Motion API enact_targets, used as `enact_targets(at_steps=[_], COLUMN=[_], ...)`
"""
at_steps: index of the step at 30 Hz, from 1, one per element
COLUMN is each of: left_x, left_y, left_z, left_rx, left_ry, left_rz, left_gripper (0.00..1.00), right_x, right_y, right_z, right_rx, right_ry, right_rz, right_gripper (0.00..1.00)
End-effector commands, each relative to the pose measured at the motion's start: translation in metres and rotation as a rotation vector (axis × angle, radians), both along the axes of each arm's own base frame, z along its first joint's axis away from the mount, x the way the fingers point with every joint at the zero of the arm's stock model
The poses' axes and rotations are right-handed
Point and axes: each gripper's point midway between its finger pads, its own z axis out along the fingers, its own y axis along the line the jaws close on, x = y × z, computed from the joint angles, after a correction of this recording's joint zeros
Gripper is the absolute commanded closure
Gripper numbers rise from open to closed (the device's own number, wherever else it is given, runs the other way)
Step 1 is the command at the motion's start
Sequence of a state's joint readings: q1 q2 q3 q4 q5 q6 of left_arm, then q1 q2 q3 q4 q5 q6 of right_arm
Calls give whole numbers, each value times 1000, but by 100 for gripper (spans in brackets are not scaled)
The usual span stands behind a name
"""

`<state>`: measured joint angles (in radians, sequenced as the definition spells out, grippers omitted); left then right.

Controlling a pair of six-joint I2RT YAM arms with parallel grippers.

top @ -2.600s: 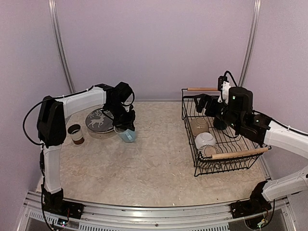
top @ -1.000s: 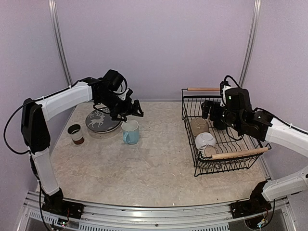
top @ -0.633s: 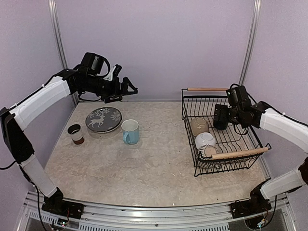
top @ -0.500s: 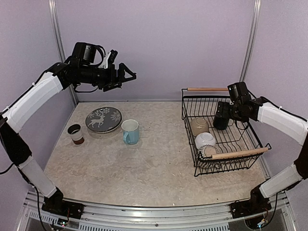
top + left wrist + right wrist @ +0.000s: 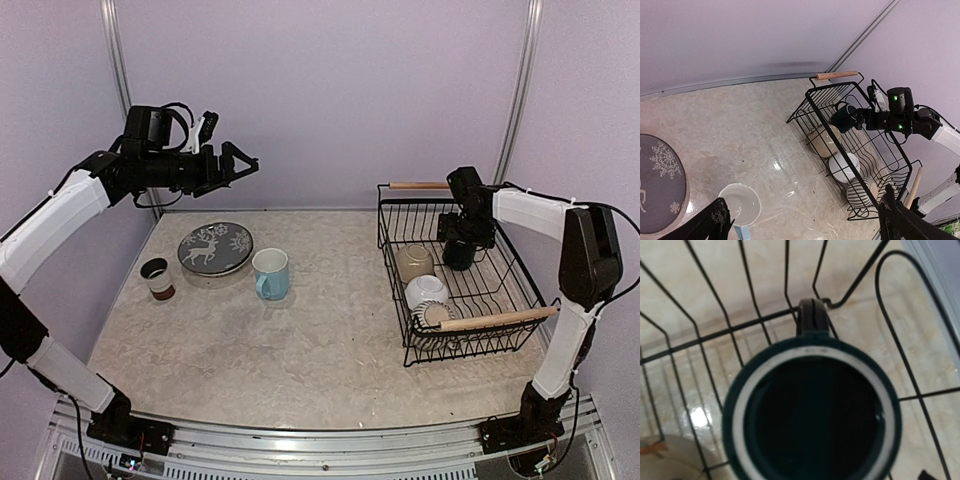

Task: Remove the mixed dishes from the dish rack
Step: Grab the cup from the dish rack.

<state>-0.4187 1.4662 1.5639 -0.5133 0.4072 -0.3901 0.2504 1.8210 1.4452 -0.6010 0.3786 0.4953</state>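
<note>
The black wire dish rack point(image 5: 520, 268) stands at the right, holding a beige bowl point(image 5: 413, 262), a white bowl point(image 5: 428, 291), a striped grey mug point(image 5: 432, 316) and a dark green mug point(image 5: 812, 410). My right gripper point(image 5: 459, 238) hangs open right over that green mug, whose rim fills the right wrist view; its fingers barely show there. On the table at the left sit the deer-pattern plate point(image 5: 215, 248), the light blue mug point(image 5: 270, 273) and the brown-white cup point(image 5: 156, 278). My left gripper point(image 5: 238, 163) is raised high above them, open and empty, fingers point(image 5: 715, 225) spread wide.
The rack's two wooden handles point(image 5: 420, 185) point(image 5: 497, 319) run along its far and near ends. Lilac walls close in behind and on both sides. Bare speckled tabletop point(image 5: 320, 340) lies between the placed dishes and the rack.
My left arm has let go of the light blue mug and swung up and back to the left. My right gripper has settled over the dark green mug in the rack.
</note>
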Motion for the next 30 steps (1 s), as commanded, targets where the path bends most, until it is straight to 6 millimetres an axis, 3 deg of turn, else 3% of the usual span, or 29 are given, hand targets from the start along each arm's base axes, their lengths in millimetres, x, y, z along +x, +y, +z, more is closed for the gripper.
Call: enact_targets(at_steps=[1,11,18,30], left_x=[-3,-7,-3,-1], left_y=[6,9,5,0], left_z=[16,21,13,5], left_rx=[-28,-85,-84,-94], left_ry=[-62,-40,-16,19], left_rz=[-17,-43,-51,-71], left_gripper=[1,1,1,1], right_x=[6,28,34,44], right_y=[-15,-18,-19,-22], right_z=[-4,-28,-44,-44], right_rx=[-7,31,26,31], right_ry=[30,61,79,34], right_rz=[-63,-43,-27,0], right_gripper=[0,0,0,0])
